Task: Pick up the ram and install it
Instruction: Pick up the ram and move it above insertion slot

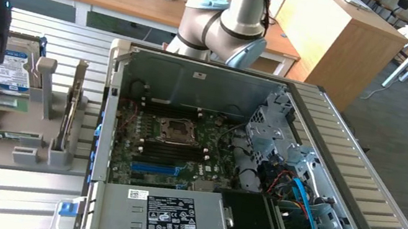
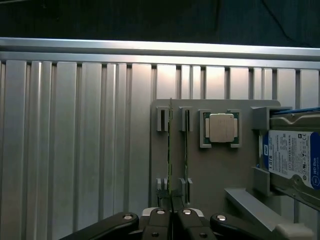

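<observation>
— Over the holder, at the exterior view's left: what does the gripper have?

— A ram stick. It hangs above the holder with its fingers drawn narrow, all but touching, closed on the ram.

— And the ram itself?

— It hangs from the fingers, lifted out of its end slots on the holder, with a second stick in the slots just beside. The chip comes next along the row, then the drive. The holder sits on the ribbed table, on the exterior view's left of the open case.

— So which step is this?

— By my reading, the pick-up, and late in it: the gripper has the stick, already clear of its slots. Nothing of the install is done. The ram is well apart from the case, where the dark slots lie near the socket.

— What does a grasp like this call for?

— Fingers spread just enough to take so thin a stick by its two faces, and a straight descent. The second stick leaves little room on that side, so one finger has to slip between the two without knocking either. The end slots suggest a straight lift out, too; a tilt could bind it.
</observation>
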You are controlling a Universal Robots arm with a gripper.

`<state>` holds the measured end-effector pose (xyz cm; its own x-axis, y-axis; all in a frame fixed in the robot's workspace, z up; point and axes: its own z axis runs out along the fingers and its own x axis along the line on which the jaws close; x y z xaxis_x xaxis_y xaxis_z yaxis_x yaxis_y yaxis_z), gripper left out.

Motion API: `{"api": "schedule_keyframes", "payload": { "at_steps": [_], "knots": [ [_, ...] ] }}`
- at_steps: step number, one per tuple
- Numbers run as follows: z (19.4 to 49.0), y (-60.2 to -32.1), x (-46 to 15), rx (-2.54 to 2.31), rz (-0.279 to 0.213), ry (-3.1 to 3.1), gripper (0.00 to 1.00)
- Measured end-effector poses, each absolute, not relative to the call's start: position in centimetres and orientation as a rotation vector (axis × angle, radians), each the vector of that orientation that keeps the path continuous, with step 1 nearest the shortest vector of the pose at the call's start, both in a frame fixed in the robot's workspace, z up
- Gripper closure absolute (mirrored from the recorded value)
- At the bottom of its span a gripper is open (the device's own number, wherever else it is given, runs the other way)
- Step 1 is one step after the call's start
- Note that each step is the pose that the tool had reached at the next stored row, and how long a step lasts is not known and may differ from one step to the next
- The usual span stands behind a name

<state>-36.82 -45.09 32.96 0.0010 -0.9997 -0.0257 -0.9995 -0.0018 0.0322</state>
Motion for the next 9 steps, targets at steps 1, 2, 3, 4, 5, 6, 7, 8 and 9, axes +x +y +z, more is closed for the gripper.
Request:
{"api": "schedule_keyframes", "payload": {
  "at_steps": [1,2,3,4,5,6,7,8,9],
  "knots": [
    [33.4,-45.1,-36.8,2.219,-0.064,-2.216,0.88],
    [33.8,-45.1,-36.8,2.219,-0.064,-2.216,0.88],
    [34.1,-45.1,-36.8,2.219,-0.064,-2.217,0.88],
    [34.5,-45.1,-36.8,2.219,-0.064,-2.217,0.88],
    [34.8,-45.1,-36.8,2.218,-0.064,-2.217,0.88],
    [35.2,-45.1,-36.8,2.218,-0.064,-2.217,0.88],
    [35.5,-45.1,-36.8,2.218,-0.064,-2.217,0.88],
    [35.9,-45.1,-36.8,2.218,-0.064,-2.217,0.88],
    [36.2,-45.1,-36.8,2.218,-0.064,-2.218,0.88]
  ]
}}
